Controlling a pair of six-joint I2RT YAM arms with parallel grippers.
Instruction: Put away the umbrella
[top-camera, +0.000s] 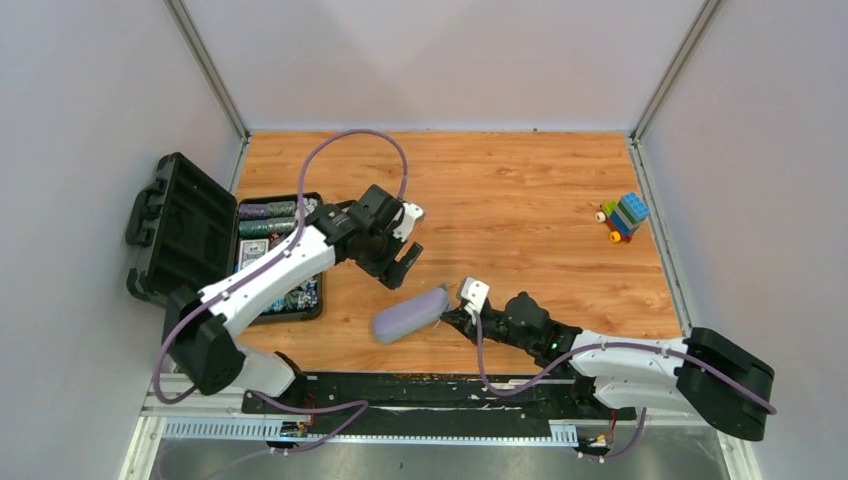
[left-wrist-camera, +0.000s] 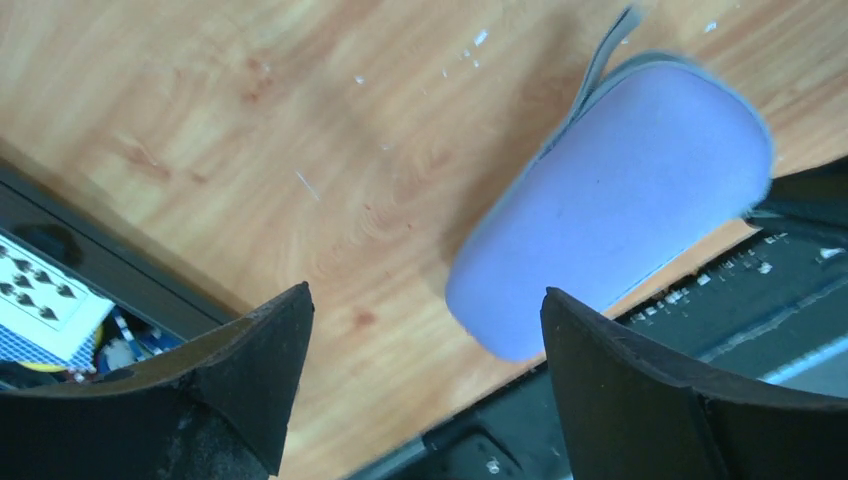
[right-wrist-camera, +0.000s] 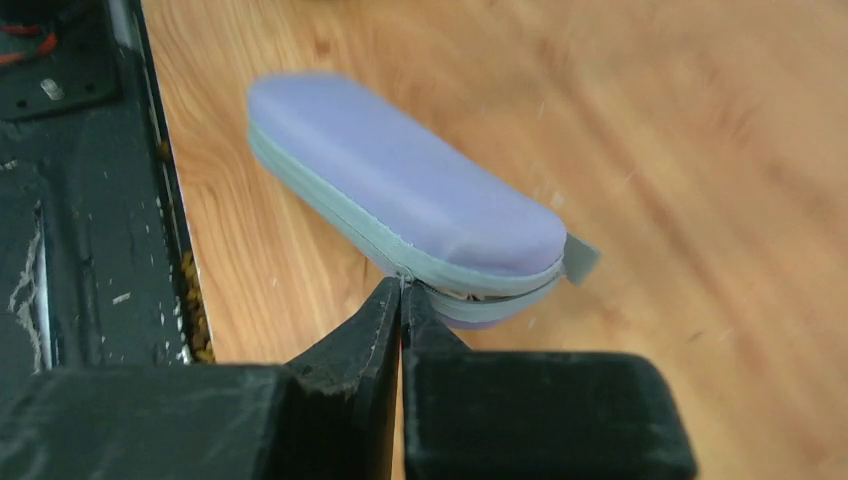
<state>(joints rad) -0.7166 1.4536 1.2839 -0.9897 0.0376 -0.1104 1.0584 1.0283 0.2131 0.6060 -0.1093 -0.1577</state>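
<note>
Wooden tabletop (top-camera: 520, 190) between pale walls (top-camera: 440, 60)

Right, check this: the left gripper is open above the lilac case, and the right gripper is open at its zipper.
Wrong on one point: the right gripper is shut, fingers pressed together at the zipper; the right wrist view shows it. The left gripper is open above the lilac case.

I think I work in a robot test lab: plain white walls (top-camera: 440, 60) box in my wood table (top-camera: 520, 190), with metal rails (top-camera: 210, 70) at the corners.
</note>
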